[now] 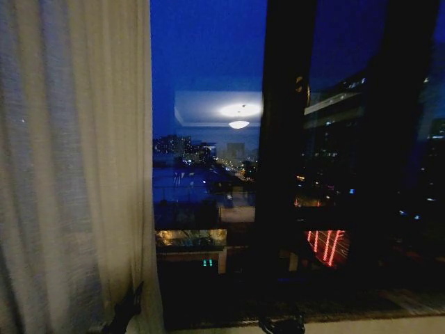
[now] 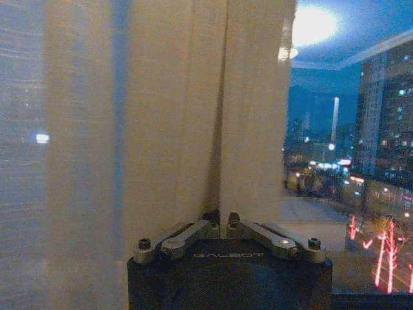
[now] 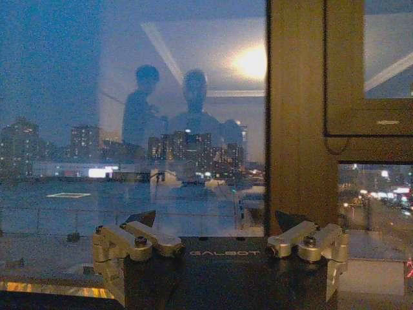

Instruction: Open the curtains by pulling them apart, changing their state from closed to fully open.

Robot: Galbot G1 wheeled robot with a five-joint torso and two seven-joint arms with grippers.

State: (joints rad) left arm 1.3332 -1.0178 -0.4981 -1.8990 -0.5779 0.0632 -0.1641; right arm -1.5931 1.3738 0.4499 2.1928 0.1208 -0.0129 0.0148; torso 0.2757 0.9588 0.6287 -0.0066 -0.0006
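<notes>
Our left gripper (image 2: 222,223) sits low at the near left, jaws clenched on a fold of the sheer curtain (image 1: 73,160). In the left wrist view the fingertips (image 2: 211,218) meet at the centre with a pinched pleat rising straight up from between them. In the head view the same gripper (image 1: 128,306) shows as a dark shape at the curtain's lower right edge, touching the fabric near the hem.

Our right gripper (image 3: 216,229) is at the near bottom centre-right, facing the window, jaws released: the two fingers (image 3: 139,236) stand well apart with nothing between them. In the head view it (image 1: 281,323) is a dark form just above the window sill (image 1: 361,323).

The curtain panel is bunched at the left side of the head view, hanging in vertical pleats, its right edge ending where the bare window glass (image 1: 208,104) begins. The glass to its right is uncovered.

Past that, a dark window frame post (image 1: 281,139) stands upright between panes; in the right wrist view the frame (image 3: 297,129) is right of the gripper's centre. A ceiling light (image 1: 238,111) reflects in the glass. Beyond lies a night city with lit buildings (image 1: 327,247).
</notes>
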